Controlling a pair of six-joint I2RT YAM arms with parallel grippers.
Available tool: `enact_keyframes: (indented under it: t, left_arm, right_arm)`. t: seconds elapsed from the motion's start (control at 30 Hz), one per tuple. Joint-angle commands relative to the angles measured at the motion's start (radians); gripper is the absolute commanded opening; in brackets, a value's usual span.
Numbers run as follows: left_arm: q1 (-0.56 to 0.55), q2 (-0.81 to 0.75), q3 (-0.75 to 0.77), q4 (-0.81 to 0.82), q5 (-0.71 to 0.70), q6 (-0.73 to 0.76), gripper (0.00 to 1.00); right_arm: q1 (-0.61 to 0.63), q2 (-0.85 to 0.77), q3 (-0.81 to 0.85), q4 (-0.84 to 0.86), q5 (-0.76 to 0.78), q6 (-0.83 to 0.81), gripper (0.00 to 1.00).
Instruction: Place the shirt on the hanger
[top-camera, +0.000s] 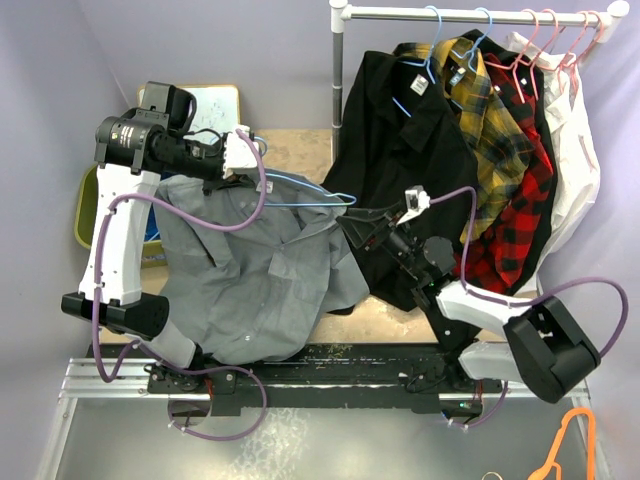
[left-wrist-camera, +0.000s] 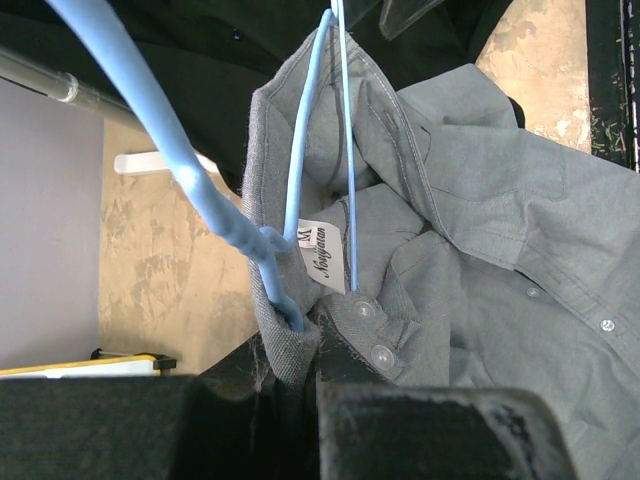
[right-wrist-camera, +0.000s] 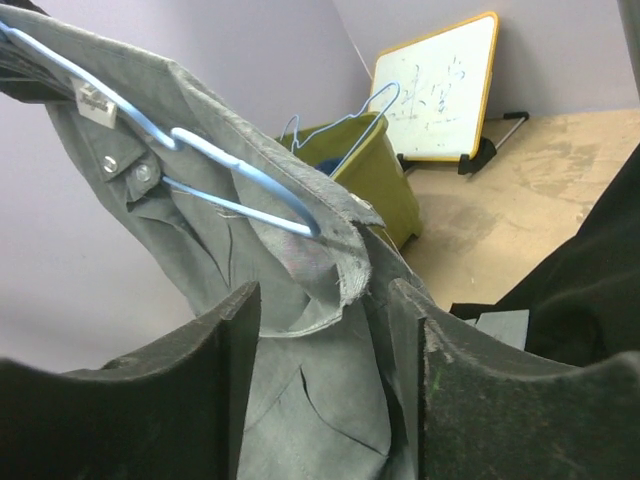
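a robotics lab test cell, not a home: plain lilac partition walls box in a worn beige surface. a left arm and a right arm are bolted to a metal rail, with a clothes rack, a scribbled whiteboard and an olive bin alongside.

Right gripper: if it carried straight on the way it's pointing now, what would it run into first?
The grey shirt. The right gripper stands open, with the shirt's draped edge right at the gap; the blue hanger inside it seems just beyond, though depth is unclear.
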Motion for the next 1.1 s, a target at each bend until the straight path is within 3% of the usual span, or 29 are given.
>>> enact_keyframes:
  t: [0.0,0.17,0.3,0.47,0.77,1.07]
  left_arm:
    - [-0.002,-0.037,0.005,0.005,0.052,0.013,0.00]
    - [-0.002,-0.036,0.009,0.005,0.068,0.000,0.00]
    - [-0.002,-0.036,-0.003,0.005,0.068,-0.004,0.00]
    - [-0.002,-0.038,-0.031,0.005,0.027,0.008,0.00]
    - [-0.003,-0.045,-0.023,0.005,-0.115,0.002,0.00]
    - [-0.032,-0.069,-0.084,0.005,-0.246,0.012,0.00]
  right_arm:
    - [-0.002,0.056,0.057,0.100,-0.012,0.015,0.52]
    - [-0.002,0.104,0.070,0.131,-0.005,0.024,0.45]
    - [-0.003,0.117,0.087,0.148,-0.017,0.036,0.32]
    - [-0.002,0.112,0.082,0.159,0.014,0.041,0.00]
    - [-0.009,0.031,0.063,0.075,0.141,-0.017,0.00]
    - [-0.008,-0.093,0.111,-0.150,0.244,-0.135,0.00]
